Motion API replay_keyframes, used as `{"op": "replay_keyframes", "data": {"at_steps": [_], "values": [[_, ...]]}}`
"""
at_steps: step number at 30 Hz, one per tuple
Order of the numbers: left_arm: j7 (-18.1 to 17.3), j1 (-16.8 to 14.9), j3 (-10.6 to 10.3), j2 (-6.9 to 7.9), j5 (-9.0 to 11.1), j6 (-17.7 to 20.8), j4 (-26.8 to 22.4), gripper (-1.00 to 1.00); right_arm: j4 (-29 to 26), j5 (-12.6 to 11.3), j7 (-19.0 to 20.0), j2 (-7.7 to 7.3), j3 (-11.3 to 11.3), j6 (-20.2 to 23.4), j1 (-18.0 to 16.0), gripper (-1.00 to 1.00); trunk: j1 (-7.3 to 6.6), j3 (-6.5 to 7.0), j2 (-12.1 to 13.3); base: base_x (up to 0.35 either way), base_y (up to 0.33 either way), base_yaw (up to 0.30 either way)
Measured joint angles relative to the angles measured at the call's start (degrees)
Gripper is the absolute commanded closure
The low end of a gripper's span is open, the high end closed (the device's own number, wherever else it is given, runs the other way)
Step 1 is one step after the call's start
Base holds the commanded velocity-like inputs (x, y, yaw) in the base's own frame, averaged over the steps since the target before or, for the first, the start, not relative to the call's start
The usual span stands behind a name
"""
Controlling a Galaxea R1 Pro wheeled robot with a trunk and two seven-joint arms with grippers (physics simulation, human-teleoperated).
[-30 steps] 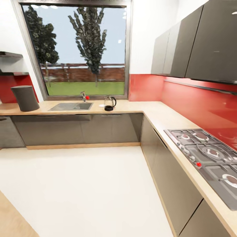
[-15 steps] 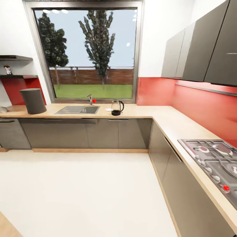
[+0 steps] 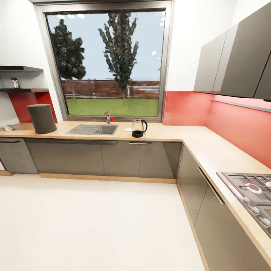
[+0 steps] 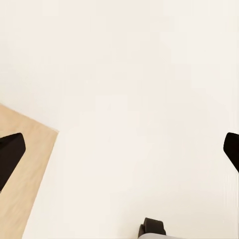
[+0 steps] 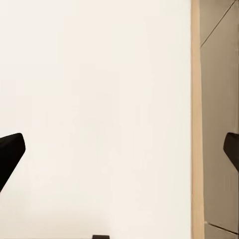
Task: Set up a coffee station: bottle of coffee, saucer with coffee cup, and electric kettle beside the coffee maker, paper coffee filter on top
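Head view, countertop (image 3: pixel 210 150): L-shaped, wood-coloured, runs under the window and down the right side.
Head view, electric kettle (image 3: pixel 139 128): glass with black base, upright on the countertop, just right of the sink (image 3: pixel 93 130).
Head view, saucer (image 3: pixel 128 130): small white disc just beside the kettle, too small to be sure.
Head view, coffee maker (image 3: pixel 41 118): dark grey, on the countertop well left of the sink.
Head view, bottle of coffee (image 3: pixel 15 82): small item on the kitchen shelf (image 3: pixel 22 90) at far left, blurred.
Head view, stove (image 3: pixel 252 195): gas hob at lower right.
Left wrist view, left gripper (image 4: pixel 119 154): fingers wide apart, nothing between, pale floor (image 4: pixel 129 89) below.
Right wrist view, right gripper (image 5: pixel 119 154): fingers wide apart, empty, over floor beside a cabinet base (image 5: pixel 219 124).
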Motion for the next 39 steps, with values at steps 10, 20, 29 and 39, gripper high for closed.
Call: {"op": "replay_keyframes", "data": {"at_steps": [10, 20, 29, 39], "values": [[0.0, 0.0, 0.1, 0.00, 0.0, 0.0, 0.0, -1.00, 0.0, 0.2, 0.1, -0.08, 0.1, 0.0, 0.0, -1.00, 0.00, 0.02, 0.0, 0.338, -0.078, 0.001], [0.0, 0.0, 0.1, 0.00, 0.0, 0.0, 0.0, -1.00, 0.0, 0.2, 0.1, -0.09, 0.0, 0.0, 0.0, -1.00, 0.00, 0.02, 0.0, 0.339, -0.013, 0.000], [0.0, 0.0, 0.1, 0.00, 0.0, 0.0, 0.0, -1.00, 0.1, 0.1, 0.0, -0.09, -0.1, 0.0, 0.0, -1.00, 0.00, 0.02, 0.0, 0.339, 0.000, 0.101], [0.0, 0.0, 0.1, 0.00, 0.0, 0.0, 0.0, -1.00, 0.1, 0.1, 0.0, -0.09, -0.1, 0.0, 0.0, -1.00, 0.00, 0.02, 0.0, 0.339, 0.000, 0.256]]}}
